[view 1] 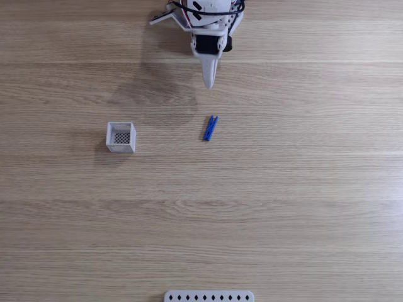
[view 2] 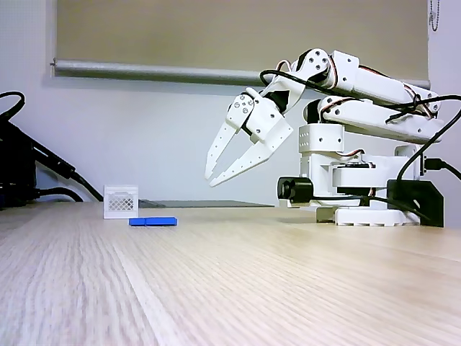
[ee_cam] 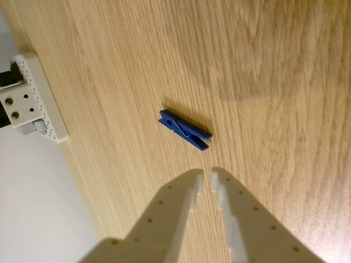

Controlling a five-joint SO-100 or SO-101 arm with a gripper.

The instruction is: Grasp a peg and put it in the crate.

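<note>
The blue peg (view 1: 210, 128) lies flat on the wooden table, near its middle in a fixed view. The white crate (view 1: 121, 137) with its dark mesh bottom stands apart to the peg's left, with nothing in it. My gripper (view 1: 208, 85) hangs in the air short of the peg, pointing down at it. In the wrist view the peg (ee_cam: 185, 130) lies slantwise just beyond my gripper (ee_cam: 207, 174), whose fingers leave only a thin slit and hold nothing. From the side, my gripper (view 2: 212, 179) hovers well above the table, right of the peg (view 2: 153, 221) and the crate (view 2: 120, 201).
A white perforated strip (view 1: 209, 296) sits at the table edge opposite the arm, also seen in the wrist view as the strip (ee_cam: 41, 98). The arm's base (view 2: 360, 194) stands at the right in the side view, and black cables (view 2: 29, 162) lie at the left.
</note>
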